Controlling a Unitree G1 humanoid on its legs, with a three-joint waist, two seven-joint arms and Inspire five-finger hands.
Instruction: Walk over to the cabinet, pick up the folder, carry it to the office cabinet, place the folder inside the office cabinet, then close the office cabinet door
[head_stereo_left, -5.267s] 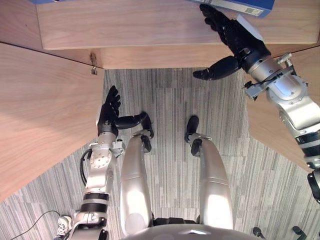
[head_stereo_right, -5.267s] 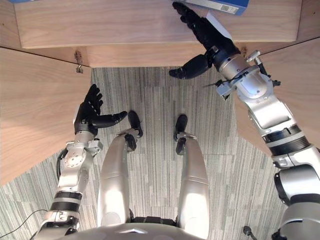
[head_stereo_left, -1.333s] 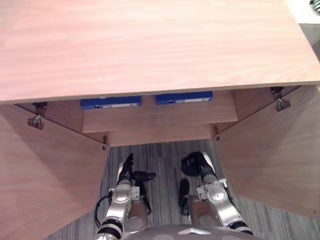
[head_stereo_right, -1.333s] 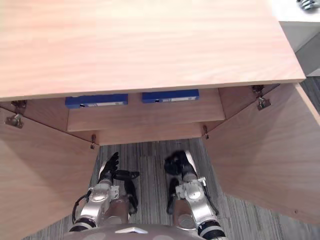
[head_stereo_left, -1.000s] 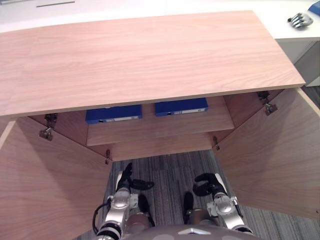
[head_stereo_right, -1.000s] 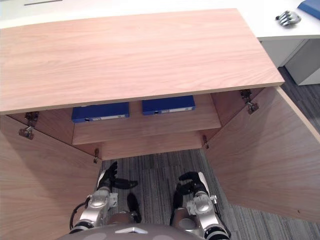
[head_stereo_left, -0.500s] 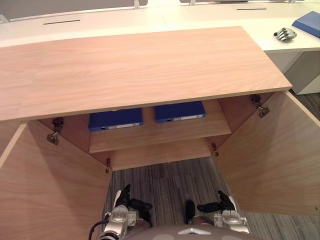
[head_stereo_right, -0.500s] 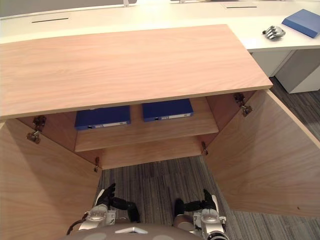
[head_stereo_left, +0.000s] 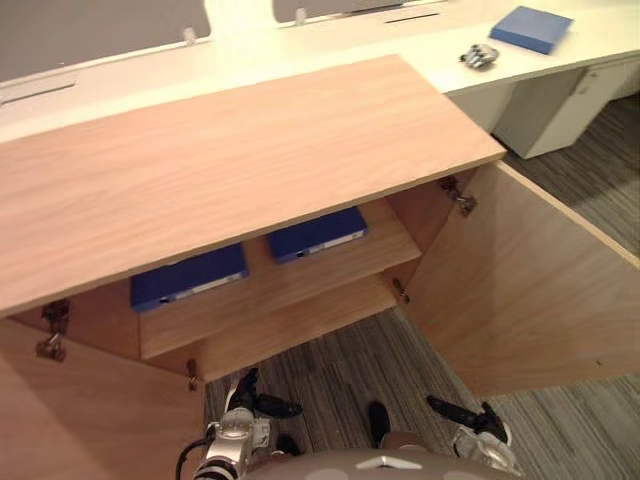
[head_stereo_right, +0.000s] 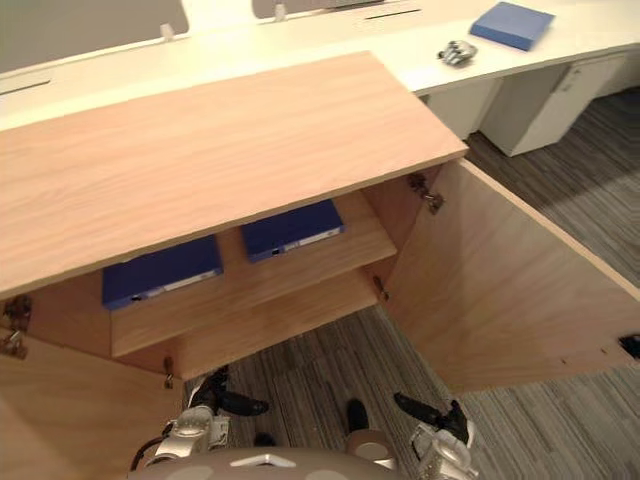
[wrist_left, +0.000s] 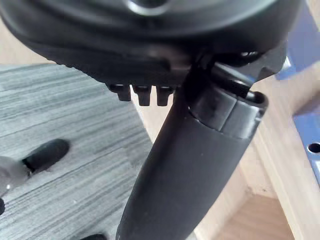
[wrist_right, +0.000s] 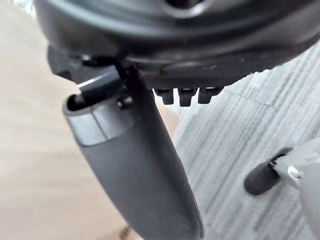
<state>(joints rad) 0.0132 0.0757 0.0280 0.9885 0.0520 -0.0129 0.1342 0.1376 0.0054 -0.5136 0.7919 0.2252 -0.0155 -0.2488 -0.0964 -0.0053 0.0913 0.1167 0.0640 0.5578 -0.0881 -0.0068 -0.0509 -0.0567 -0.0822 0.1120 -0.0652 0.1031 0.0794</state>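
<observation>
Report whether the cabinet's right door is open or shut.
Open. The right door stands swung out from its hinge, baring the shelf with the left folder and right folder.

Blk left hand, right hand; silver wrists.

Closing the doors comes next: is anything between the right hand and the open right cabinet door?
Nothing visible does. The right hand hangs open near the right door, only carpet between them; both blue folders lie back on the shelf.
</observation>
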